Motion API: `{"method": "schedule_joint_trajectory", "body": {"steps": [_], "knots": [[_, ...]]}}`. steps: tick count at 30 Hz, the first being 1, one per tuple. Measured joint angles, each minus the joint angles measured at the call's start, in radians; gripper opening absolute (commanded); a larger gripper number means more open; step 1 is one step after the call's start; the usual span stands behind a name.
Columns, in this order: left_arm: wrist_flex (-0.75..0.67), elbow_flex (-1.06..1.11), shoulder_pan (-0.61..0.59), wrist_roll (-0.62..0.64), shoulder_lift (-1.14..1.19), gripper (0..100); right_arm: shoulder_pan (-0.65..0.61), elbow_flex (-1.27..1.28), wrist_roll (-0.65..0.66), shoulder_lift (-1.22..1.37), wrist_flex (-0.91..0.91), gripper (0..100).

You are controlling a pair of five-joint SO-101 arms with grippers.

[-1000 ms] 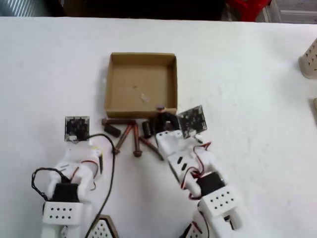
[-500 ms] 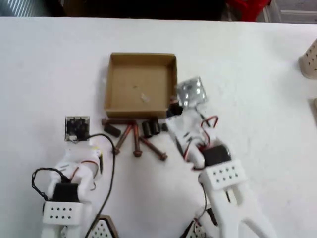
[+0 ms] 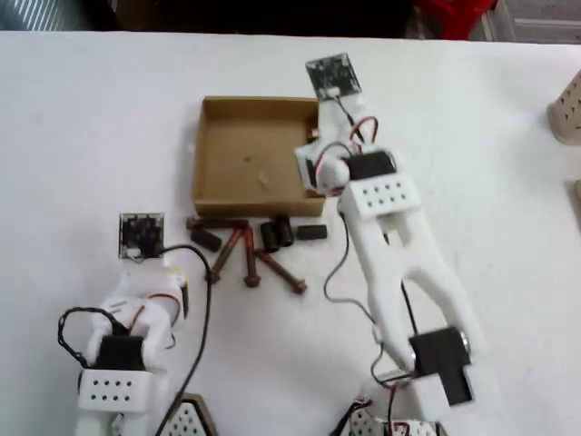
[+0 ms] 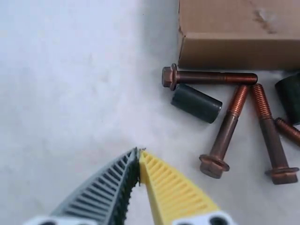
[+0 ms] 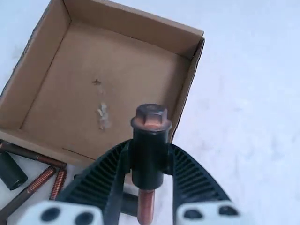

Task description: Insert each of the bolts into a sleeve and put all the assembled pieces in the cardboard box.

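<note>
Trouble overhead: the right arm point(image 3: 399, 263) hangs at a side wall of the cardboard box point(image 3: 250, 150), with loose bolts point(image 3: 247, 259) and sleeves point(image 3: 277, 233) just outside. Left wrist: the left gripper point(image 4: 139, 154), fingers pressed together and empty, sits near those bolts. Right wrist: the right gripper point(image 5: 149, 157) clamps a sleeved bolt point(image 5: 151, 123) close to that wall, so releasing here could drop it outside.

Left arm point(image 3: 136, 304): white plastic shell, black motor, black and red cables, grid of holes on near block. Left gripper point(image 4: 139, 153): ridged fingers point(image 4: 101, 190), one grey, one yellow. Right arm point(image 3: 395, 263): same white shell, red wires. Right gripper point(image 5: 149, 149): black ridged fingers.
</note>
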Motion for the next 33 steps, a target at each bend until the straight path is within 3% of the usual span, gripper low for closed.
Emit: {"method": "schedule_joint_trajectory", "body": {"steps": [16, 20, 23, 33], "knots": [[0.0, 0.0, 0.0, -0.003, 0.0, 2, 0.002, -0.58, 0.0, 0.62, 0.094, 2.2], [0.0, 0.0, 0.0, -0.003, 0.0, 2, 0.0, -0.697, 0.0, 0.735, 0.147, 10.4], [0.0, 0.0, 0.0, -0.003, 0.0, 2, -0.012, -0.767, 0.0, 0.801, 0.18, 14.3], [0.0, 0.0, 0.0, -0.003, 0.0, 2, -0.025, -1.037, -0.002, 0.842, 0.367, 8.0]]}}
